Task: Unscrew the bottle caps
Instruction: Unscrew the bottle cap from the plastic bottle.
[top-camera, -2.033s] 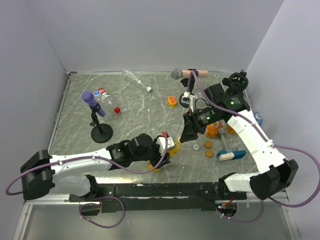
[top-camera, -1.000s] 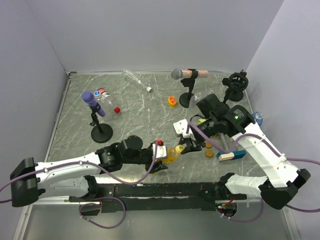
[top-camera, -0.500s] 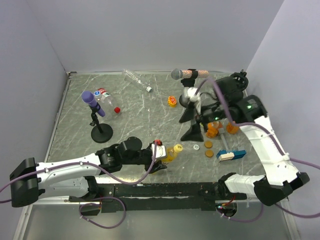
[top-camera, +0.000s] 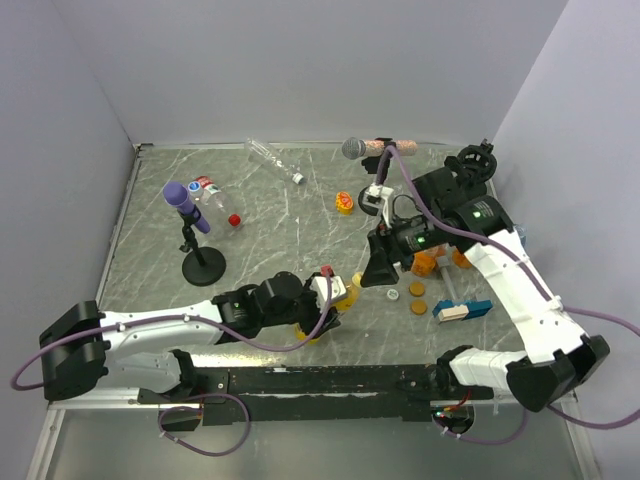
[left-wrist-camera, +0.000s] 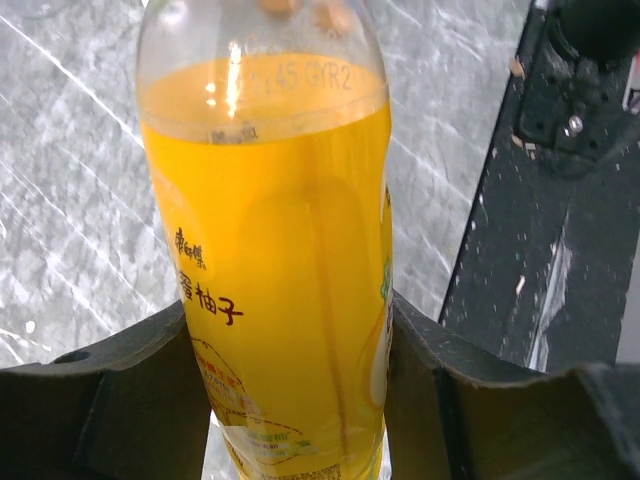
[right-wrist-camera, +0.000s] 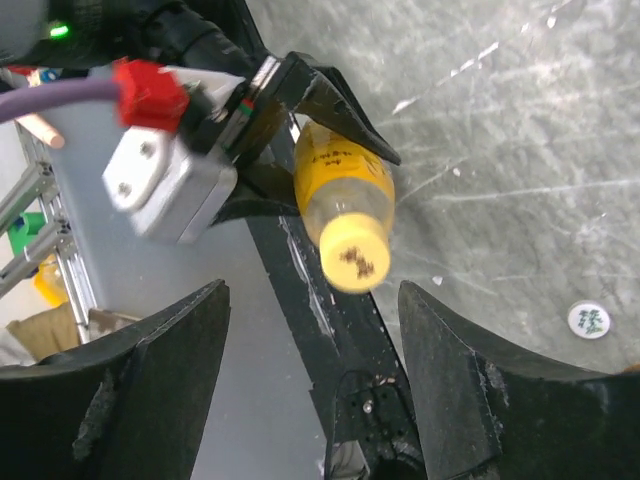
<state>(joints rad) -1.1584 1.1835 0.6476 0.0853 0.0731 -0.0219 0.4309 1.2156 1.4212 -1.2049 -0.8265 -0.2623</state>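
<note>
My left gripper (top-camera: 330, 303) is shut on the yellow-orange juice bottle (top-camera: 345, 293) near the table's front edge. In the left wrist view the bottle (left-wrist-camera: 270, 250) fills the gap between both fingers of the left gripper (left-wrist-camera: 290, 385). Its yellow cap (right-wrist-camera: 355, 258) points at my right gripper (right-wrist-camera: 312, 300), which is open, with the cap just ahead of the jaws and apart from them. From above the right gripper (top-camera: 378, 268) hovers just right of the bottle's neck. A clear bottle with a red cap (top-camera: 234, 220) lies at the left, and another clear bottle (top-camera: 270, 156) lies at the back.
A purple microphone on a black stand (top-camera: 203, 267) stands at left and a grey microphone (top-camera: 353, 148) at the back. Two brown discs (top-camera: 416, 291), a white ring (top-camera: 391, 295), orange pieces (top-camera: 430, 262) and a blue-white block (top-camera: 460, 310) lie at right. A small blue-labelled bottle (top-camera: 516, 235) lies at the right edge.
The right gripper reached down to the bottle's cap, lifted back away, and now sits open just beyond it. The left gripper kept hold of the bottle.
</note>
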